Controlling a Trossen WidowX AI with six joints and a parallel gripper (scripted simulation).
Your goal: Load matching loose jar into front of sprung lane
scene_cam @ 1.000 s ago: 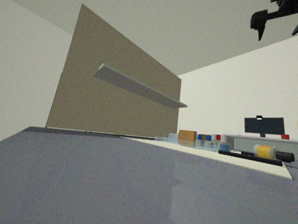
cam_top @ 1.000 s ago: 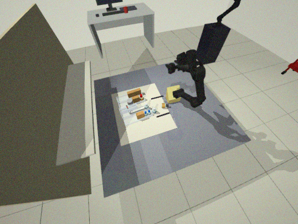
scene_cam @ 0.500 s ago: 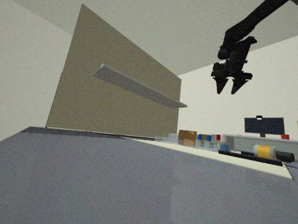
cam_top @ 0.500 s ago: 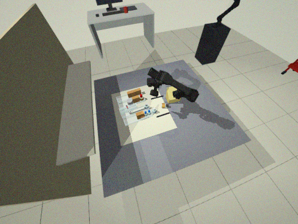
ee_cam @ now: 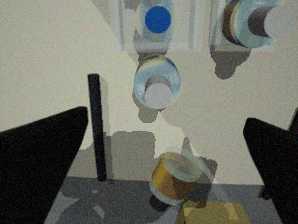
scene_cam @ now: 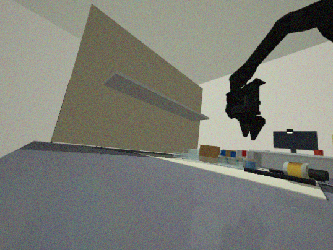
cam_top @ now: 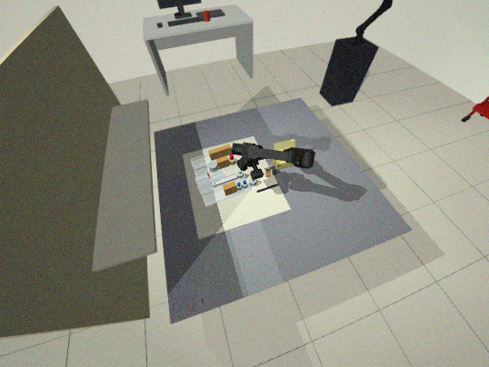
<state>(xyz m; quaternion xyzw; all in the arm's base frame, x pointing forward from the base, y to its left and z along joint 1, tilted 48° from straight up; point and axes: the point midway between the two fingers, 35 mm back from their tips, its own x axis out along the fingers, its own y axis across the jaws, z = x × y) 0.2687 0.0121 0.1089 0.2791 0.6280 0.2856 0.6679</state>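
Hovering wide open with nothing held, your gripper (cam_top: 249, 170) (scene_cam: 249, 137) (ee_cam: 167, 119) has the loose grey-lidded jar (cam_top: 253, 183) (scene_cam: 250, 164) (ee_cam: 160, 80) upright below its jaws, outside the lanes. Your yellow-banded jar (cam_top: 268, 173) (scene_cam: 296, 169) (ee_cam: 174, 181) lies on its side, also lower than the jaws.

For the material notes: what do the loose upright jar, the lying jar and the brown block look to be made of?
Upright jar: probably clear glass or plastic, glossy, with pale blue streaks.
Lying jar: whitish ends, perhaps plastic, around a yellow-orange band.
Block: matte, evenly brown; cardboard or wood, unclear which.
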